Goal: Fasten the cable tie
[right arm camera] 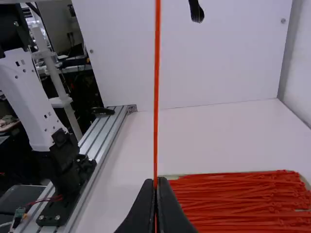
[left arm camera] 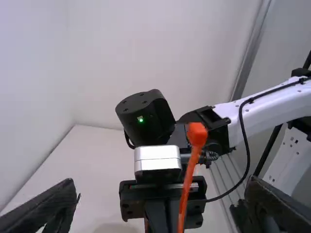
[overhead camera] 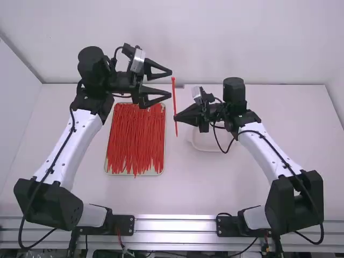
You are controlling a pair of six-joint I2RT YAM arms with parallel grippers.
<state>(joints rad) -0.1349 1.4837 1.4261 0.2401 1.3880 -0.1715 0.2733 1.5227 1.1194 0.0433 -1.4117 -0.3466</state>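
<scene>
A single red cable tie (overhead camera: 174, 106) stands upright above the table, and my right gripper (overhead camera: 177, 115) is shut on it a little below its middle. In the right wrist view the tie (right arm camera: 156, 97) runs straight away from my closed fingertips (right arm camera: 156, 187). My left gripper (overhead camera: 171, 83) hangs open just left of the tie's upper end, one finger above and one below it, not touching. In the left wrist view the tie's head (left arm camera: 196, 133) shows between my spread fingers (left arm camera: 43, 208), with the right arm's wrist (left arm camera: 148, 121) behind it.
A tray (overhead camera: 110, 169) heaped with many red cable ties (overhead camera: 137, 137) lies on the white table left of centre, under the left arm. A white container (overhead camera: 201, 142) sits below the right gripper. A metal rail runs along the table's front edge.
</scene>
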